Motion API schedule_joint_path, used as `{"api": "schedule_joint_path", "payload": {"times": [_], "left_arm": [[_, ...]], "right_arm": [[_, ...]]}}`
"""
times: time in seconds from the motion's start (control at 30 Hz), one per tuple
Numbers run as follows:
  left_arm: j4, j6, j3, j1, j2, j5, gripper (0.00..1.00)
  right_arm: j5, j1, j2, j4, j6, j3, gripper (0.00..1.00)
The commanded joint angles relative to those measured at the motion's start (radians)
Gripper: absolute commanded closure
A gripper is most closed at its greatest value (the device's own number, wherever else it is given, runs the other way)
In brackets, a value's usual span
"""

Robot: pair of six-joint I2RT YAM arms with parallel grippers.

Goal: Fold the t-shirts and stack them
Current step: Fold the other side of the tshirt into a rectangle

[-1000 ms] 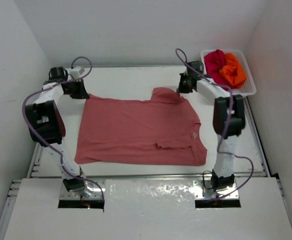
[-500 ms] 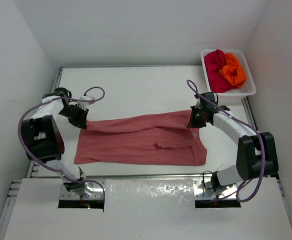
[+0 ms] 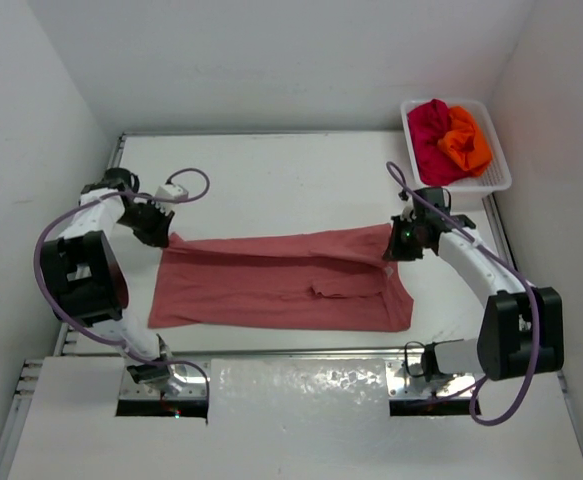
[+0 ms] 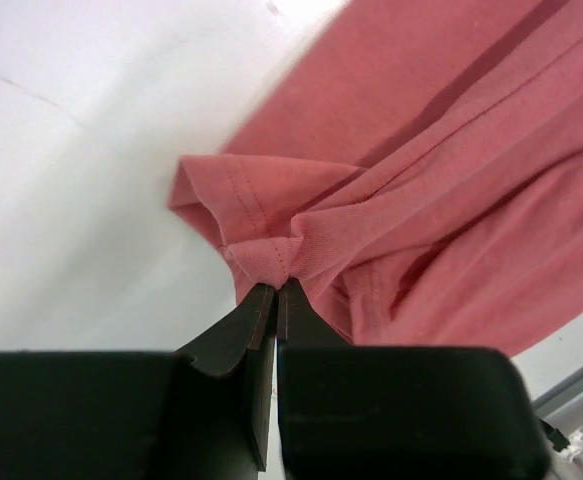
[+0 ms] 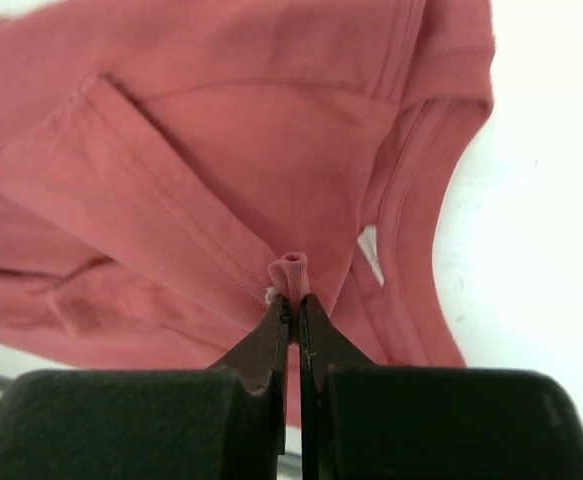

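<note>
The salmon-pink t-shirt (image 3: 281,280) lies on the white table, its far half folded toward me over the near half. My left gripper (image 3: 163,236) is shut on the shirt's far left corner; the pinched hem (image 4: 271,262) shows in the left wrist view. My right gripper (image 3: 395,248) is shut on the far right edge; a small tuft of cloth (image 5: 292,275) sticks up between the fingers. The crimson red t-shirt (image 3: 428,128) and the bright orange t-shirt (image 3: 466,140) lie crumpled in the white mesh basket (image 3: 499,170) at the back right.
The white table (image 3: 291,180) is walled by white panels at the left, back and right. The basket stands at the table's back right corner. Purple cables loop off both arms.
Both grippers have carried the shirt's far edge toward me, folding it over the near half. In the last half second the held edge's left end shifted slightly back and outward, its right end slightly toward me and outward.
</note>
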Motion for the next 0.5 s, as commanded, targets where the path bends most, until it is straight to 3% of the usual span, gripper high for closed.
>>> {"api": "schedule_joint_path", "payload": {"times": [0.0,0.2,0.47], "left_arm": [[0.028,0.057,-0.075,0.010,-0.024,-0.015,1.00],[0.070,0.057,-0.153,0.012,-0.016,-0.058,1.00],[0.120,0.029,-0.159,0.013,0.022,-0.079,0.98]], "right_arm": [[-0.041,0.010,-0.036,-0.036,-0.005,-0.052,1.00],[-0.061,0.031,-0.018,-0.036,0.006,-0.138,1.00],[-0.050,0.031,0.002,-0.050,-0.011,-0.136,1.00]]}}
